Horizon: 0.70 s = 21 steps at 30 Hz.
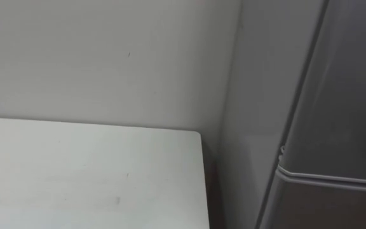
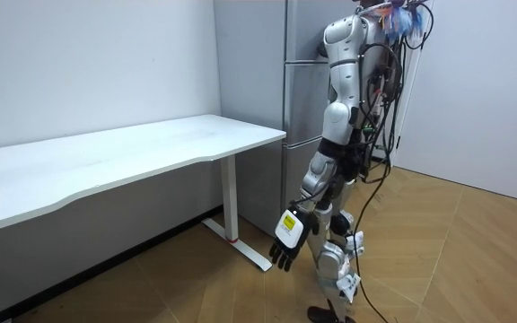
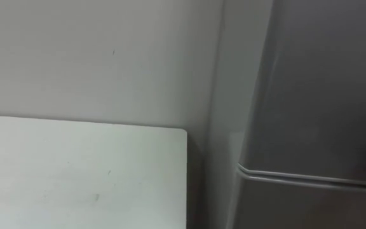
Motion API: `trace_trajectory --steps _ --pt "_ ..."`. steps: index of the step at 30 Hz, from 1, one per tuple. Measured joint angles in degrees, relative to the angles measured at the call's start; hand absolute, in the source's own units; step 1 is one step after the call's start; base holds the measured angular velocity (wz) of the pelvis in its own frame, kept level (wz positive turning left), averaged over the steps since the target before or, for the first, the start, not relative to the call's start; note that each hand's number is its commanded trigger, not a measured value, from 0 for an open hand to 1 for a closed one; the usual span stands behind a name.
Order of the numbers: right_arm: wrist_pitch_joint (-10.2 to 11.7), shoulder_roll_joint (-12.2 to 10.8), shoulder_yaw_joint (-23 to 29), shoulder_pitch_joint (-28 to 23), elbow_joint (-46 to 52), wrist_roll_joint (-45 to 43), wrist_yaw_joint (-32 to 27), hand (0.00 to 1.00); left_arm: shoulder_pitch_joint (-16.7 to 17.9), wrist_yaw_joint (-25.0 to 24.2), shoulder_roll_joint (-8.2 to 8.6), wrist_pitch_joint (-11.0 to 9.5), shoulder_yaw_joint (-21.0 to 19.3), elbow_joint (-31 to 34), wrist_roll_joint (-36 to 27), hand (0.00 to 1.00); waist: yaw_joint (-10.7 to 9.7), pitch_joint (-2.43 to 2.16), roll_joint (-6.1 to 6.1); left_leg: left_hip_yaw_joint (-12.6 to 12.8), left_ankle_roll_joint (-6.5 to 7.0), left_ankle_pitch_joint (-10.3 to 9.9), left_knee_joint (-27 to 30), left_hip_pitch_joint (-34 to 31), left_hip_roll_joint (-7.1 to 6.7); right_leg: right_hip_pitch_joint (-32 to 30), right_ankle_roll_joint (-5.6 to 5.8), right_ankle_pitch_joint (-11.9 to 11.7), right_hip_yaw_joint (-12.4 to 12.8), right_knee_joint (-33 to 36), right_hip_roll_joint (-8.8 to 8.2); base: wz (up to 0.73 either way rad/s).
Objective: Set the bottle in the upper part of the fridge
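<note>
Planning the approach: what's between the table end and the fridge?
Nothing stands there: the left eye view shows just a narrow dark gap between the table and the fridge.

White table (image 1: 88,178) corner nr grey fridge (image 1: 335,127).

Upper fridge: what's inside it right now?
Cannot tell: the upper fridge door is shut and covers the inside. Visible are its grey front, the lower door beneath it and the white table beside it. The left hand hangs open, holding nothing.
</note>
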<state>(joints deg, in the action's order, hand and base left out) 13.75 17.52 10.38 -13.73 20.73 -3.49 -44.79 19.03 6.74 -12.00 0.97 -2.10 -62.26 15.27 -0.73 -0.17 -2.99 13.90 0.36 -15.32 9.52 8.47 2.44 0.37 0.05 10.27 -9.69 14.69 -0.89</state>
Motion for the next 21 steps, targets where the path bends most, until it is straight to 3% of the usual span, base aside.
trace_trajectory --steps 7,14,21 --pt "2.5 -0.1 2.6 0.5 -3.7 3.4 4.4 0.0 0.1 -0.1 0.03 0.0 -1.6 0.0 0.0 0.0 -0.6 -0.16 -0.19 -0.1 0.16 -0.1 0.2 0.1 0.17 0.8 0.21 -0.9 0.2 -1.2 0.09 0.0" --pt "3.0 0.0 7.0 1.1 -4.4 8.5 6.3 0.0 0.0 -0.1 0.0 0.0 -4.5 0.4 0.0 0.0 -0.8 -0.22 0.14 -0.2 0.25 -0.1 0.2 0.1 0.34 0.8 0.29 -1.1 0.2 -1.1 0.01 0.0" --pt "1.1 0.6 12.4 2.5 -4.5 15.8 5.5 0.0 1.5 -0.1 0.03 0.0 -4.9 3.4 0.1 0.0 -1.8 -0.17 0.31 -0.7 0.25 -0.1 0.2 0.0 0.11 1.0 0.29 -1.0 -0.5 -0.9 -0.05 0.03"
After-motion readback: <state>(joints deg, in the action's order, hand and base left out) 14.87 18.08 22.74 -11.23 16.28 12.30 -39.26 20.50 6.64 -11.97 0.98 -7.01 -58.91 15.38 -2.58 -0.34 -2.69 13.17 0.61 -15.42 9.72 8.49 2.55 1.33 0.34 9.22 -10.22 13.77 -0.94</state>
